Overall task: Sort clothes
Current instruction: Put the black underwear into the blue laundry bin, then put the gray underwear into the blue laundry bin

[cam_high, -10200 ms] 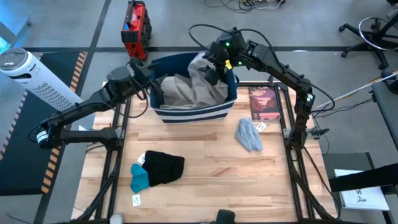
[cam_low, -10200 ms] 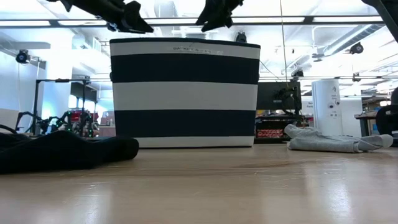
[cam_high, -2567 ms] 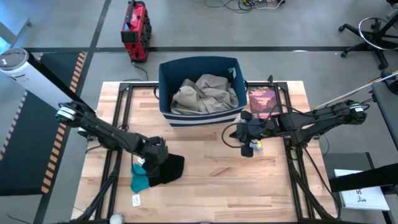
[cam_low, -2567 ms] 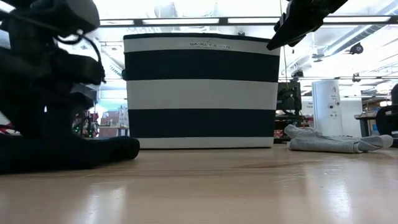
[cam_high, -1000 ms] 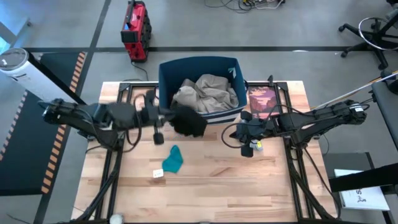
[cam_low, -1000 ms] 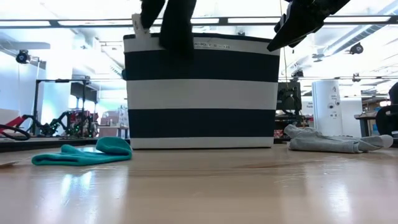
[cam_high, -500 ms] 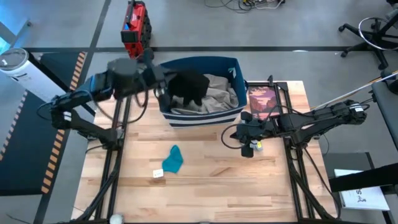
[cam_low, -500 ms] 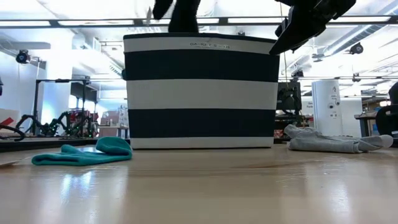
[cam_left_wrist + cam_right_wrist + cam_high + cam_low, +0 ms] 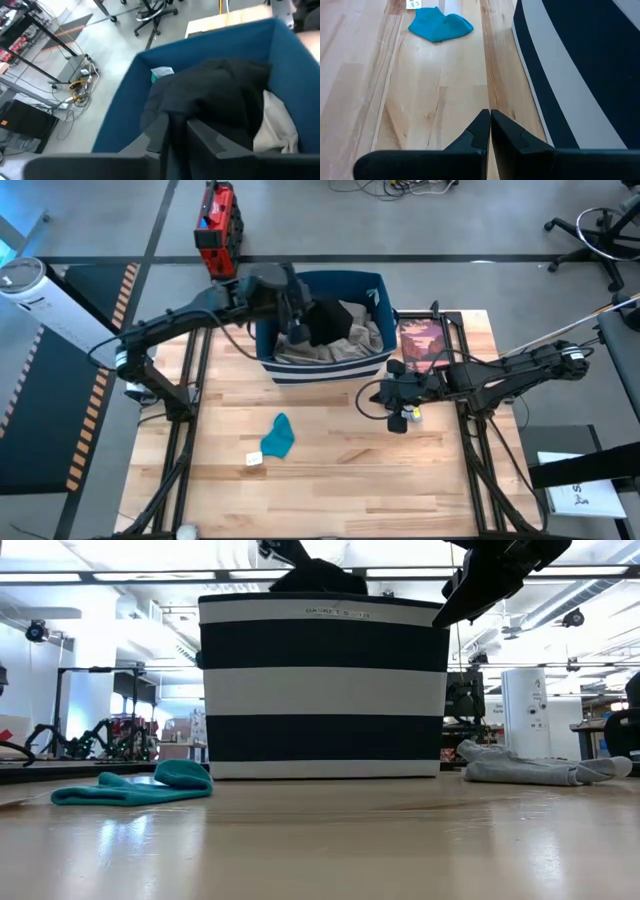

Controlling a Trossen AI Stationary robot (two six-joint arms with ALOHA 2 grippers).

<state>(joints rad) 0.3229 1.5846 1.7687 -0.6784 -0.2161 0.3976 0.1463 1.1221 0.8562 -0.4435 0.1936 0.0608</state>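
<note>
**Black piece over the bin**

Over the striped bin (image 9: 322, 366) at the far side of the table (image 9: 330, 460), we see the left gripper (image 9: 297, 330) reaching in, its two fingers (image 9: 161, 131) pressed together with a fold of the black garment (image 9: 330, 320) pinched between them. That black piece (image 9: 210, 95) lies draped on the khaki-beige trousers (image 9: 345, 345) already inside the bin, and from the low view its dark top (image 9: 318, 578) pokes just above the rim.

Moving toward the near side of the table, we find the teal piece (image 9: 279, 436) lying flat on the bare wood, well apart from the bin, with a small white tag (image 9: 254, 459) just beside it.

Further right, the right gripper (image 9: 386, 397) hangs low near the bin's front corner, its fingers (image 9: 482, 131) closed tight against each other with nothing between them. Beyond it, the reddish book (image 9: 424, 345) lies flat beside the bin. At table height we also see the pale grey piece (image 9: 535, 768) lying to the right of the bin.
</note>
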